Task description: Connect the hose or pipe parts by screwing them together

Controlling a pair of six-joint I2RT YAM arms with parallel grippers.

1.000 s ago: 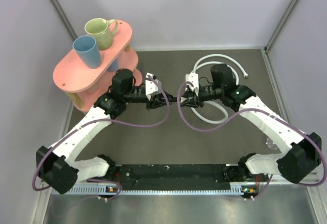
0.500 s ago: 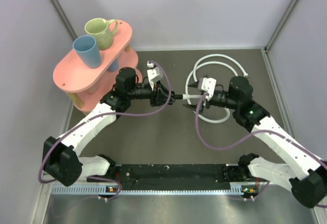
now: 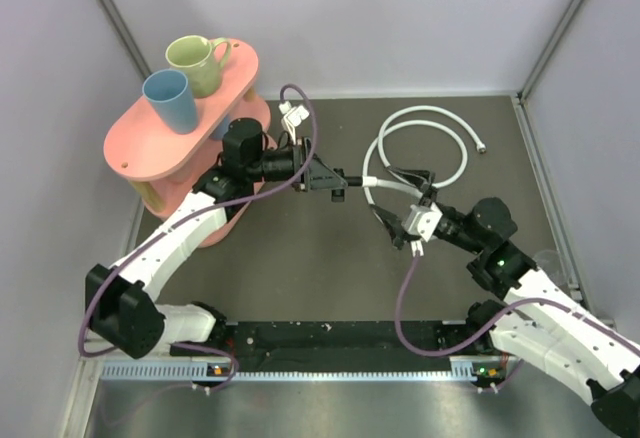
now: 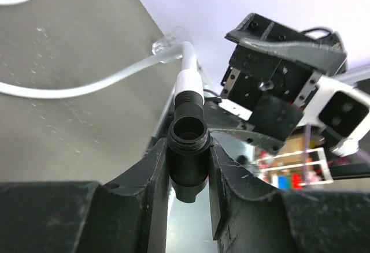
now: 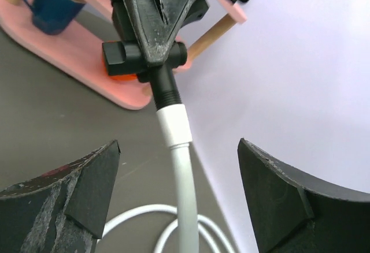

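The black T-shaped connector (image 4: 188, 149) is gripped tight by the left jaws at upper centre of the top view — the white hose (image 5: 186, 201) is joined to it, its axis pointed rightward toward the released, empty right jaws.

The lower end of the small black T-shaped plastic connector (image 4: 188, 140) shows in front of the jaws of the left gripper (image 4: 188, 166) (below its open threaded mouth). In the right wrist view the thin white flexible hose (image 5: 184, 195) runs out at the bottom edge, and the blue mug (image 5: 49, 7) is cut by the top edge.
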